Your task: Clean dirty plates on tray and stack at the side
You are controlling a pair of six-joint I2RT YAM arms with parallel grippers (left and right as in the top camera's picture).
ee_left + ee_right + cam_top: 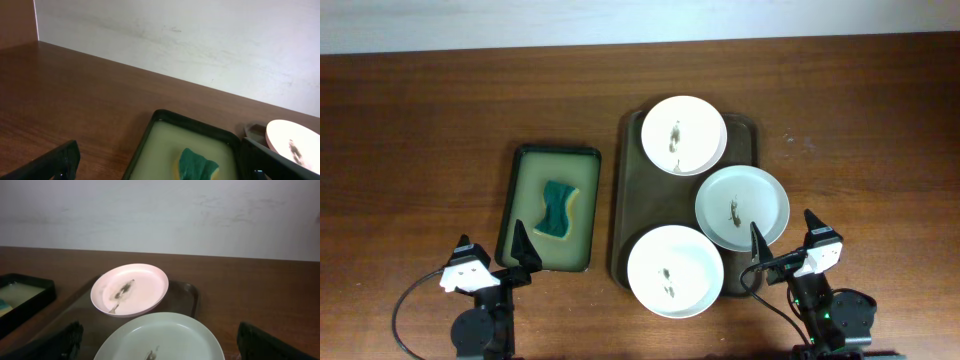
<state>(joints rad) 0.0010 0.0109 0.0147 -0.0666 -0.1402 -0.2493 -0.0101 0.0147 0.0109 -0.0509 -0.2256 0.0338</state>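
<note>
Three white plates with dark smudges lie on the dark tray (638, 200): one at the far end (683, 134), one at the right (742, 206) overhanging the tray's rim, one at the near end (675, 271). My left gripper (498, 258) is open and empty at the near end of the small green tray. My right gripper (788, 243) is open and empty, just near the right plate. The right wrist view shows the right plate (160, 337) between its fingers (160, 345) and the far plate (131, 288) beyond.
A small black-rimmed green tray (528, 160) left of the big tray holds a green and yellow sponge (558, 209), also seen in the left wrist view (197, 164). The table's far edge meets a white wall (200, 35).
</note>
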